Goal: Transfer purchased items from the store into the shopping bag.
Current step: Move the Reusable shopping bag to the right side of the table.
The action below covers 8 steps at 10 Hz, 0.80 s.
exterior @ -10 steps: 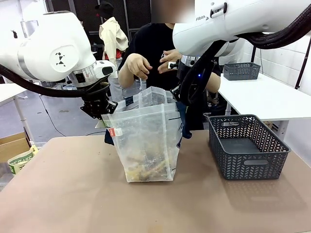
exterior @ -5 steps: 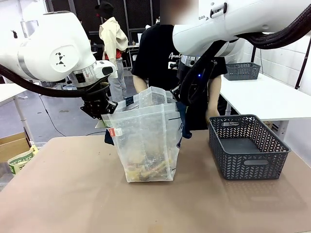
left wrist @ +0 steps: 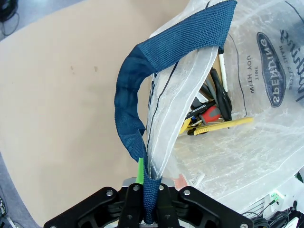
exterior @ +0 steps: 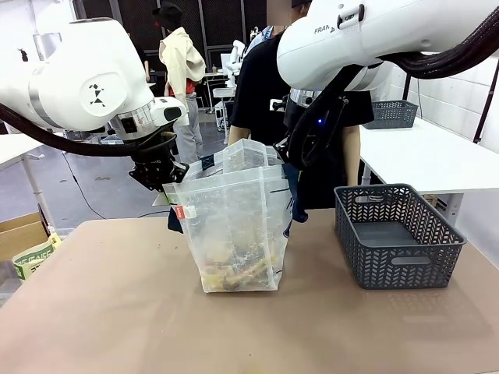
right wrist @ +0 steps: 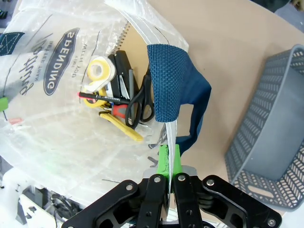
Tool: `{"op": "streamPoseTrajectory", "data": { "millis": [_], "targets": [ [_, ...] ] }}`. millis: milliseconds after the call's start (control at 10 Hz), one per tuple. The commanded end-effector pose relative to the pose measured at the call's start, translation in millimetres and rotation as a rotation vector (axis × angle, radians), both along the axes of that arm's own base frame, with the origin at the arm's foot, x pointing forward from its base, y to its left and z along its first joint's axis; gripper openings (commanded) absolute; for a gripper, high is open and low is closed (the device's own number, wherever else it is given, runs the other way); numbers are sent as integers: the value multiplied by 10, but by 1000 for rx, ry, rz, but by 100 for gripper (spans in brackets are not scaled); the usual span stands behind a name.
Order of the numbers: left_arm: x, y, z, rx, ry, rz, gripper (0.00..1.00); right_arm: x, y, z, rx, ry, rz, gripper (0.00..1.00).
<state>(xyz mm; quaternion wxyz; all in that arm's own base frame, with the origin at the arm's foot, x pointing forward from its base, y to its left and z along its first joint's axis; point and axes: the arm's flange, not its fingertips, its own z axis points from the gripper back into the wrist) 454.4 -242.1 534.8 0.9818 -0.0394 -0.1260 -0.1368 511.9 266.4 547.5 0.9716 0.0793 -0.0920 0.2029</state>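
1. Table (exterior: 109,312): tan-brown matte flat top, filling the lower half of the front view. The left wrist view shows a few small dark specks on it.
2. Shopping bag (exterior: 234,234): clear plastic with navy straps and a red tag near its upper left corner. It stands upright with its base flat on the table, about mid-width and toward the far edge.
3. Basket (exterior: 398,238): dark grey lattice plastic, rectangular, open side up, with a slot handle in the near wall. It sits on the table to the right of the bag, near it but not touching.
4. Second table (exterior: 437,152): white top, behind and to the right, separate from the tan one. A smaller grey lattice basket (exterior: 387,114) sits on it.
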Motion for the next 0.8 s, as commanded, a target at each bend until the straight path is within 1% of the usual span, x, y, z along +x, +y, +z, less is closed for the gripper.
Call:
{"op": "streamPoseTrajectory", "data": {
  "millis": [0,700],
  "targets": [
    [6,44,30,3,-8,5,0,8,-29,15,1,-4,-6,0],
    [6,44,30,3,-8,5,0,8,-29,15,1,-4,-6,0]
  ]
}}
